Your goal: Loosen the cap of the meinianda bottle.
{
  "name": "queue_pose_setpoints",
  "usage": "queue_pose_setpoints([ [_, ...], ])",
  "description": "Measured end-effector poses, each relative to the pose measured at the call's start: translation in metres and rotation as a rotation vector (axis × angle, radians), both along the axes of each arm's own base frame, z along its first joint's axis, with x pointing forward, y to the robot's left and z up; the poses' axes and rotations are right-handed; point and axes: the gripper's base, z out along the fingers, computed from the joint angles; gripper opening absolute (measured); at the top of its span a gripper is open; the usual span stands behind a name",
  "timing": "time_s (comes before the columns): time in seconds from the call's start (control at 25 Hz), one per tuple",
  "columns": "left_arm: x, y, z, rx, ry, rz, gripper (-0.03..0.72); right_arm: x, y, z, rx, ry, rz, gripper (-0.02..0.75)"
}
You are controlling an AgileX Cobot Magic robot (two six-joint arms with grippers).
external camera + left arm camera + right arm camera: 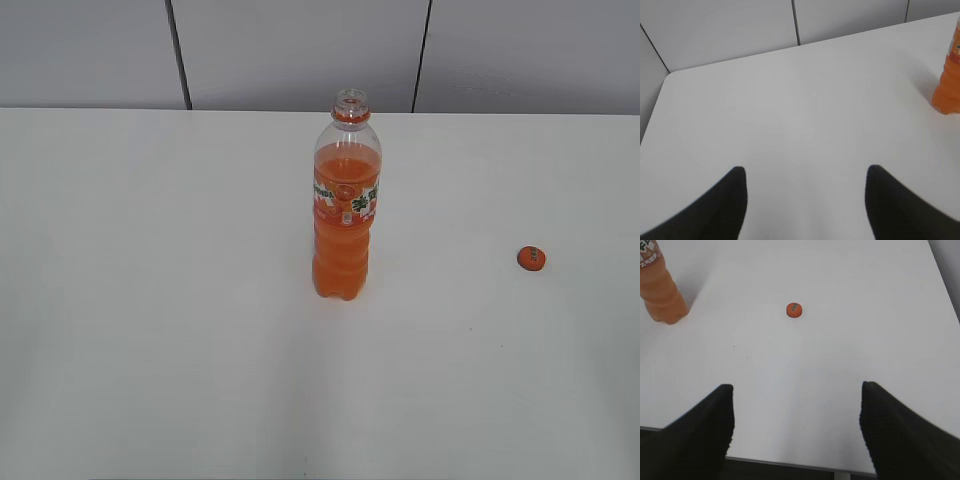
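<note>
The meinianda bottle (346, 205) stands upright in the middle of the white table, its neck open with no cap on it. Its base also shows in the left wrist view (947, 80) at the right edge and in the right wrist view (660, 287) at the top left. The orange cap (531, 258) lies flat on the table to the right of the bottle; it also shows in the right wrist view (794, 309). My left gripper (805, 172) is open and empty, far left of the bottle. My right gripper (797, 390) is open and empty near the table's front edge, short of the cap. Neither gripper shows in the exterior view.
The white table (150, 300) ends at a grey panelled wall (300, 50) at the back. The table's front edge (790, 465) shows below my right gripper. The table's rounded far left corner (670, 75) shows in the left wrist view.
</note>
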Motion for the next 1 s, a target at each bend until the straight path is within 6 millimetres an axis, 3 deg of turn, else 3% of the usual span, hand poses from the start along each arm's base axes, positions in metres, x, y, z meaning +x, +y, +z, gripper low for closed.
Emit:
queue_pose_setpoints([
  [1.0, -0.0002, -0.0011, 0.0000, 0.001, 0.000, 0.086, 0.372, 0.0000, -0.0001, 0.0000, -0.002, 0.000, -0.037, 0.586],
])
